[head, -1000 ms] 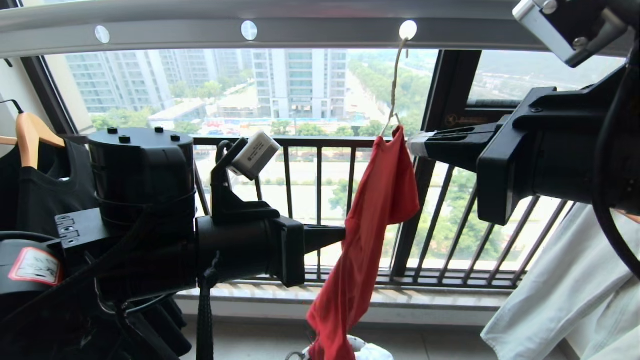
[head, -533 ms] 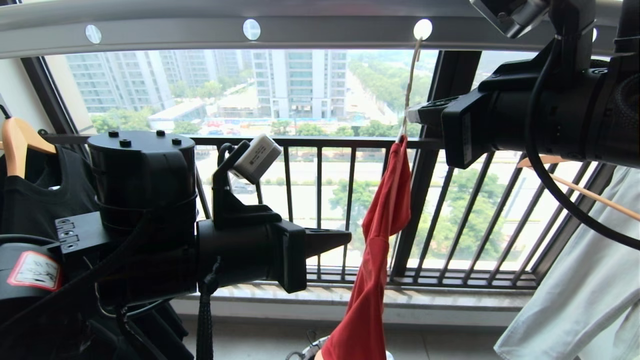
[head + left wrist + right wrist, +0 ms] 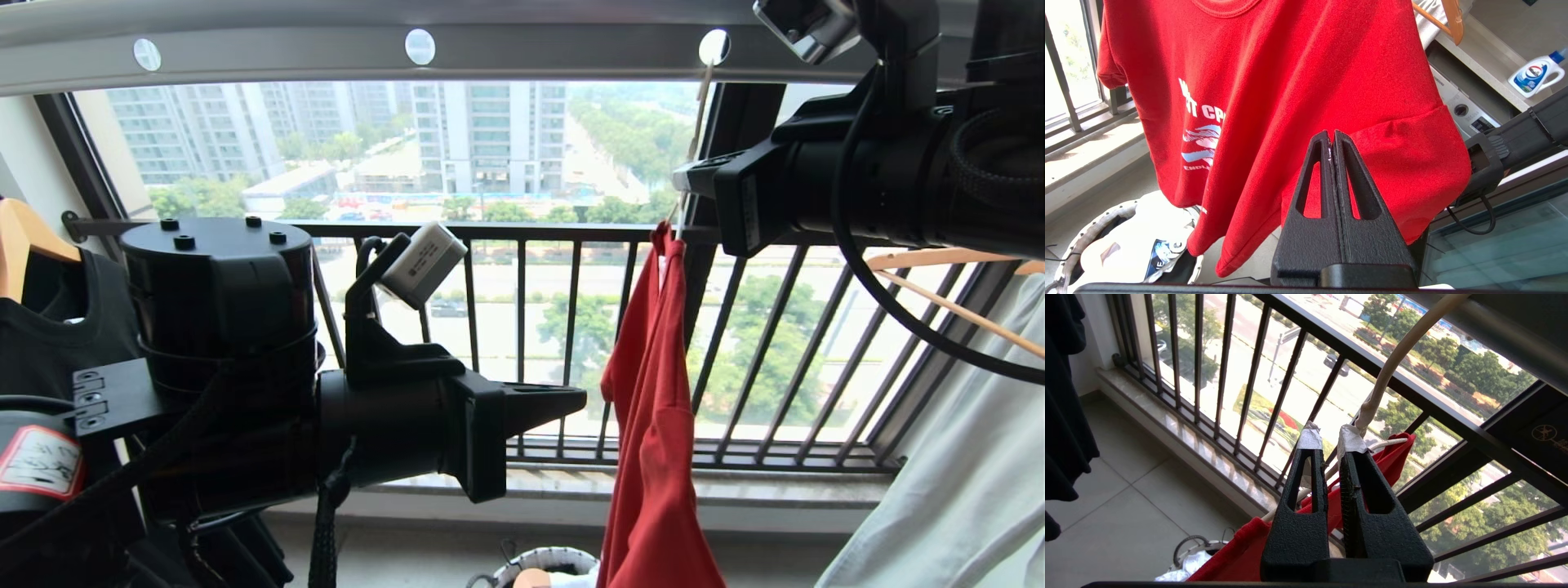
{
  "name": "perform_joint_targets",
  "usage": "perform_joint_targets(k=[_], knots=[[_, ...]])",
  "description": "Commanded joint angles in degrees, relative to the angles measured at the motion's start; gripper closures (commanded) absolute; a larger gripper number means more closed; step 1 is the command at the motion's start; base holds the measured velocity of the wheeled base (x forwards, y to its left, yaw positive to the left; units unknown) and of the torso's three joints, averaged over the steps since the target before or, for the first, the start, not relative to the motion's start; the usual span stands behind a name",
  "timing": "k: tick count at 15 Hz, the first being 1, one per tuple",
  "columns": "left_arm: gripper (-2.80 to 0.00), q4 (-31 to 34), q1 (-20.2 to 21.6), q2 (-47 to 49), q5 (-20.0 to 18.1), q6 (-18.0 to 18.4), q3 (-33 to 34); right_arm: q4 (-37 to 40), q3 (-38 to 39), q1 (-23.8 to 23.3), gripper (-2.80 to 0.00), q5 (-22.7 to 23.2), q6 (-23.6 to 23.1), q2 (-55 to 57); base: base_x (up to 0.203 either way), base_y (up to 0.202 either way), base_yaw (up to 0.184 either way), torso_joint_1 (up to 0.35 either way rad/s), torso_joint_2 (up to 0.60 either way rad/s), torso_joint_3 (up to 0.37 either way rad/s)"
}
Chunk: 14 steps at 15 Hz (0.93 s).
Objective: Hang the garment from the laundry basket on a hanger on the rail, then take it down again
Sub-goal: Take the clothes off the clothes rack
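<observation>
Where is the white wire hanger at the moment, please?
In the head view the hanger hangs from the rail at upper right, carrying the red T-shirt, beside the right gripper.

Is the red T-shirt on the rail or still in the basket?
On the rail: the red T-shirt hangs from the hanger hooked in the rail.

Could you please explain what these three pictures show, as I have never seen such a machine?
This is a two-armed robot. One picture looks out from its head; the other two look along each wrist's black pincer. The left gripper is shut and empty, near the red printed T-shirt. That shirt hangs on a thin white wire hanger, hooked into the grey-white overhead rail. The right gripper, fingers slightly apart, sits at the hanger's neck. Below stands a round white woven basket.
</observation>
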Motion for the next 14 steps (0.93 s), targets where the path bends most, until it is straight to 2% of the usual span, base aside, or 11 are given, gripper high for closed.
perform_joint_targets(k=[1,6,10,14], knots=[[0.00,-0.15,0.00,0.03,-0.10,-0.03,0.08,0.21,-0.28,-1.13,-2.80,-0.15,-0.13,-0.10,0.000,0.000,0.000,0.000,0.00,0.000],[0.00,-0.15,0.00,-0.33,-0.10,0.14,0.08,0.34,0.14,-2.21,-2.80,-0.93,-0.22,-1.05,0.000,0.000,0.000,0.000,0.00,0.000],[0.00,-0.15,0.00,0.04,-0.01,0.20,0.08,0.80,-0.27,-2.15,-2.80,-3.15,-2.06,-0.88,0.000,0.000,0.000,0.000,0.00,0.000],[0.00,-0.32,0.00,0.45,0.16,0.14,0.02,0.37,-4.63,-2.15,-2.80,-5.49,-1.98,2.91,0.000,0.000,0.000,0.000,0.00,0.000]])
